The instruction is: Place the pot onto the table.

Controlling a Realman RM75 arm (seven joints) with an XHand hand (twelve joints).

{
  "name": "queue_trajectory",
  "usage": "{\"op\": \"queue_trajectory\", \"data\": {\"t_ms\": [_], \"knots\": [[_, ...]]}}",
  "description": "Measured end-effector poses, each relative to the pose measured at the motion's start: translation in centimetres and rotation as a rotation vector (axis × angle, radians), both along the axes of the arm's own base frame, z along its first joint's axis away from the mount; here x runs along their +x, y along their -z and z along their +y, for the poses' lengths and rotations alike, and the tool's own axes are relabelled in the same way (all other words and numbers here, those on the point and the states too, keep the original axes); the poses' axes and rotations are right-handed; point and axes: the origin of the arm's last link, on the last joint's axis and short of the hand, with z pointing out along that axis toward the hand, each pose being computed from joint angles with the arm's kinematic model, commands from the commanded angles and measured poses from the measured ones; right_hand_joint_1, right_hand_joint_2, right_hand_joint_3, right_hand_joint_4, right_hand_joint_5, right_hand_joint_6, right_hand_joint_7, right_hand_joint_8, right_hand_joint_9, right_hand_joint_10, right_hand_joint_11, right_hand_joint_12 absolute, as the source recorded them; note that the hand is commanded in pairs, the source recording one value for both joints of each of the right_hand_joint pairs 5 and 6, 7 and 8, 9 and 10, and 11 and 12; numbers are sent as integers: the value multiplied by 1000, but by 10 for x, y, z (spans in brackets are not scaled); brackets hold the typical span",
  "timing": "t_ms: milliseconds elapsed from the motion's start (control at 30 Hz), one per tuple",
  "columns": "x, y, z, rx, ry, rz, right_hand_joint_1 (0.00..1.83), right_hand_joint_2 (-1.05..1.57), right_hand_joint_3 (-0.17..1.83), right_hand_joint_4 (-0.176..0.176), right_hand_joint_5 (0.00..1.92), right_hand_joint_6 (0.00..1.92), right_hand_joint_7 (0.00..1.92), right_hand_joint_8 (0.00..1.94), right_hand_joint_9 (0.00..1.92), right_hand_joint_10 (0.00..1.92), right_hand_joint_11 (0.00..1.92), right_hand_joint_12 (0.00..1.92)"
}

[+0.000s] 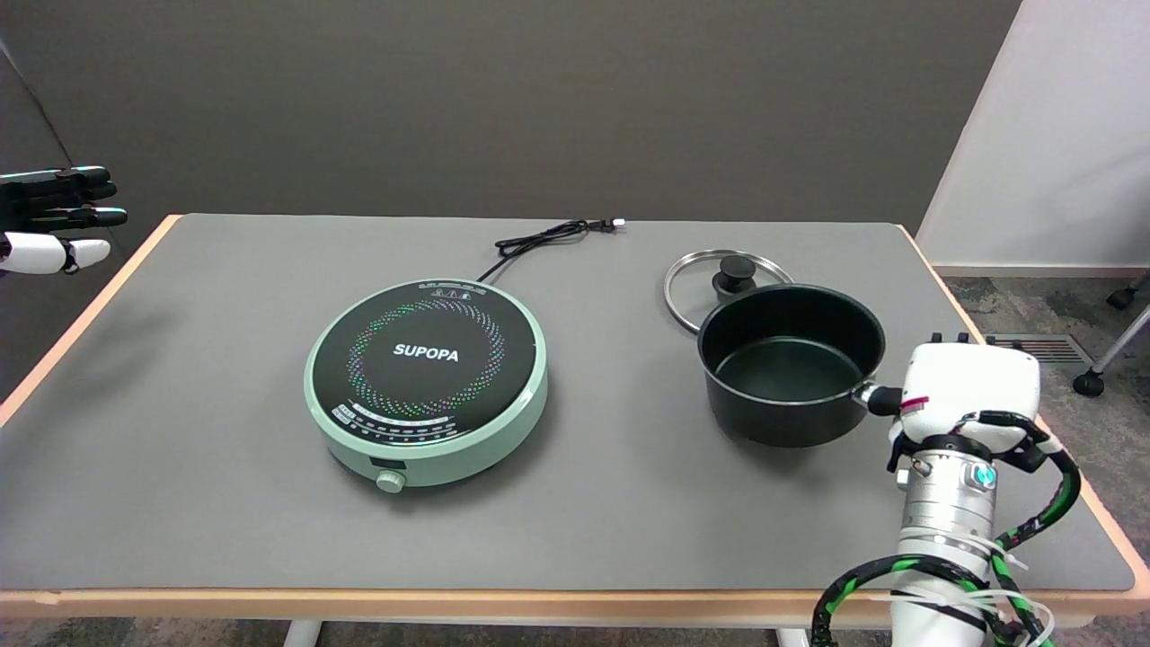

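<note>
Pot (791, 364) — black, empty, held just above the table (180, 404) — handle gripped by the robot hand (966, 386).

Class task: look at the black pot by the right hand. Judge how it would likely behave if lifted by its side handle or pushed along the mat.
The pot looks rigid, so it should keep its shape. It is empty, so probably fairly light. The right hand is at its single side handle, so a lift there would likely let the far rim dip. Its wide flat base suggests sliding rather than tipping on the table.
</note>
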Motion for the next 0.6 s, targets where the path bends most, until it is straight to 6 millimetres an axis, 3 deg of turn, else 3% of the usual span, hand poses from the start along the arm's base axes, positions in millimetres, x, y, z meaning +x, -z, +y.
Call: {"op": "queue_trajectory", "data": {"t_ms": [467,600], "knots": [[-18,-7,8,-56,33,-36,968,831,852,-91,1655,1655,1655,1655,1655,1655,1655,1655],[-23,-8,11,-70,45,-42,966,805,800,-88,1404,1404,1404,1404,1404,1404,1404,1404]]}}
